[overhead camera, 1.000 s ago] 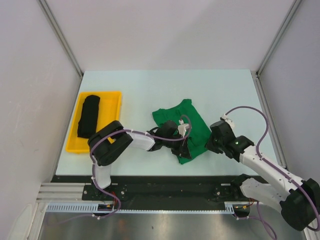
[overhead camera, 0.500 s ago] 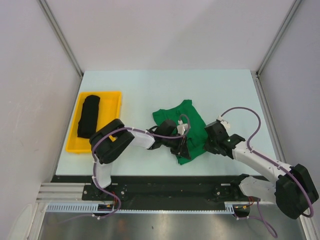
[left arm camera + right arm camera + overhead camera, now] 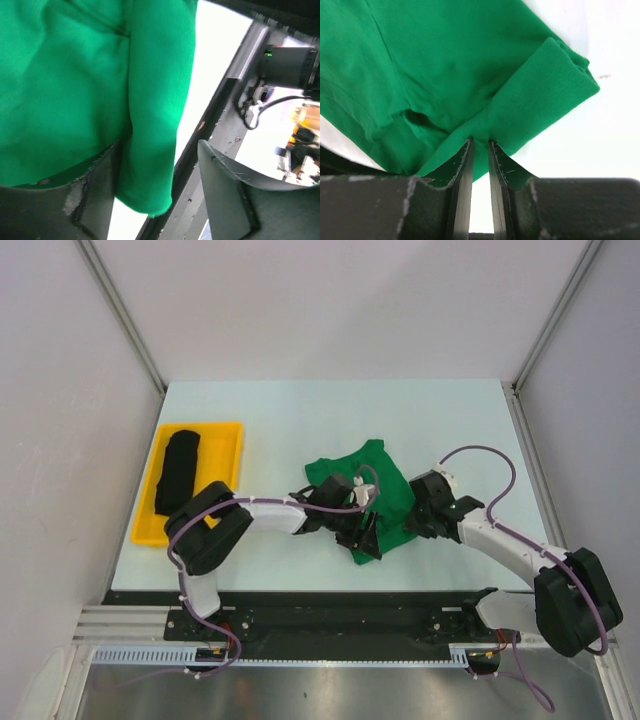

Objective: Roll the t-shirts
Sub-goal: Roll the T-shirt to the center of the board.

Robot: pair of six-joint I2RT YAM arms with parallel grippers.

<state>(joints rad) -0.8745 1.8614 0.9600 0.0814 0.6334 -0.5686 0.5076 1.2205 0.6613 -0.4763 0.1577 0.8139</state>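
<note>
Top external view: the green t-shirt (image 3: 388, 480) lies crumpled near the middle of the pale worktop (image 3: 450, 420), with both arms reaching into its near edge. The left end effector (image 3: 366, 532) sits over the shirt's near corner, and the right end effector (image 3: 410, 523) meets its right side. Well to the left, the black t-shirt (image 3: 177, 472) lies as a roll inside a yellow tray (image 3: 237, 465).

Left wrist view: the jaws stand wide apart. A hanging fold of green cloth falls between them, lying against one finger (image 3: 95, 195) and clear of the other finger (image 3: 225, 195), so nothing is clamped. The worktop's near edge and the rig's frame show beyond.

Right wrist view: the jaws are drawn almost together, pinching a thin ridge of the green cloth between their tips. The fabric puckers toward that pinch, and a folded sleeve sticks out to the right over the white surface.
</note>
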